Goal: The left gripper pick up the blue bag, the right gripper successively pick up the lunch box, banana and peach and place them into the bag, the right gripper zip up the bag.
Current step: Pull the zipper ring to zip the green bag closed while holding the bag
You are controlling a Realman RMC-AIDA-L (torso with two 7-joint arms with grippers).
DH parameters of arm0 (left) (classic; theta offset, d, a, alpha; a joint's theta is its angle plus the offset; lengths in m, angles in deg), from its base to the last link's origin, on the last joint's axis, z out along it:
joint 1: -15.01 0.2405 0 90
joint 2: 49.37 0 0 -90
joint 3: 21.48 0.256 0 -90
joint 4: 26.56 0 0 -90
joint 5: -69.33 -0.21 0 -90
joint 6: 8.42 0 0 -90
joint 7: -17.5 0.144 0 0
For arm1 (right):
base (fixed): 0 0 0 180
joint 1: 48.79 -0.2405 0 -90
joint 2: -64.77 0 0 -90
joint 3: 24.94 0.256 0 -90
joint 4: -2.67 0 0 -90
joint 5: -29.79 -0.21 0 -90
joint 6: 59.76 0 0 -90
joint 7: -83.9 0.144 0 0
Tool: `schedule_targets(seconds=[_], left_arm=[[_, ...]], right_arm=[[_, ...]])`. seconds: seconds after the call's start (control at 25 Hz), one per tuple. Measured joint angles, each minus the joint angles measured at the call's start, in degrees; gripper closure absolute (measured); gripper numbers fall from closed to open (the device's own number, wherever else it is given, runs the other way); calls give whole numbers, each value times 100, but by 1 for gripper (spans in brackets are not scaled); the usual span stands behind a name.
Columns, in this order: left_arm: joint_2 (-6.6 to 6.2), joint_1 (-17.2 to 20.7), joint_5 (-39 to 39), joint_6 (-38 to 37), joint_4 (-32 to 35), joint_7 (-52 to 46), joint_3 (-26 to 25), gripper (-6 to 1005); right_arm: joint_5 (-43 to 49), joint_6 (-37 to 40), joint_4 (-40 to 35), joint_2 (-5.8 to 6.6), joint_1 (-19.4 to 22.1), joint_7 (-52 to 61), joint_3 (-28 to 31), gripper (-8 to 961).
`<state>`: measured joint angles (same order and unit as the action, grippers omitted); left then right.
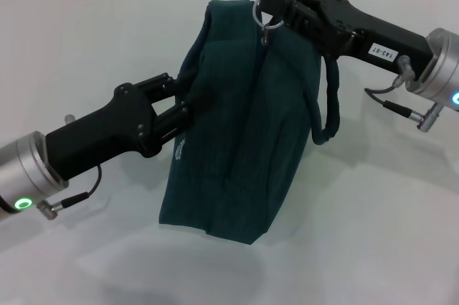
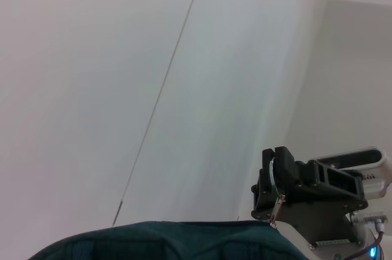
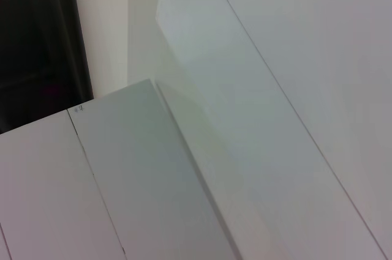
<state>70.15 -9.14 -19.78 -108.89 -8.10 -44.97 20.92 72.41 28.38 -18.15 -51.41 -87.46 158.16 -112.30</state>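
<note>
The blue bag (image 1: 244, 133) is held up above the white table (image 1: 373, 233), with the left gripper still open at its side. Farther back, its ring pull (image 1: 264, 19) is pinched by the right gripper (image 1: 271, 5) at the top.

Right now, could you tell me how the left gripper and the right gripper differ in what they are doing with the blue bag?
The left gripper comes from the left and is still open around the blue bag's side near a handle; the right gripper comes from the right, up at the bag's top end. The left is about to grip fabric; the right holds the zipper ring. Both are black two-fingered claws, only the right one shut.
</note>
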Motion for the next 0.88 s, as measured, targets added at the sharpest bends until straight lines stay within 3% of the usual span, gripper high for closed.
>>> schedule_targets(seconds=[0.08, 0.72, 0.88], left_arm=[[1, -8, 1, 10, 0, 18, 9, 565], [-17, -53, -151, -136, 130, 23, 266, 951], [-25, -128, -314, -212, 134, 24, 277, 952]], right_arm=[[-14, 0, 0, 0, 1, 1, -7, 910], [-284, -116, 149, 0, 15, 218, -33, 909], [-287, -141, 153, 0, 11, 291, -31, 908]])
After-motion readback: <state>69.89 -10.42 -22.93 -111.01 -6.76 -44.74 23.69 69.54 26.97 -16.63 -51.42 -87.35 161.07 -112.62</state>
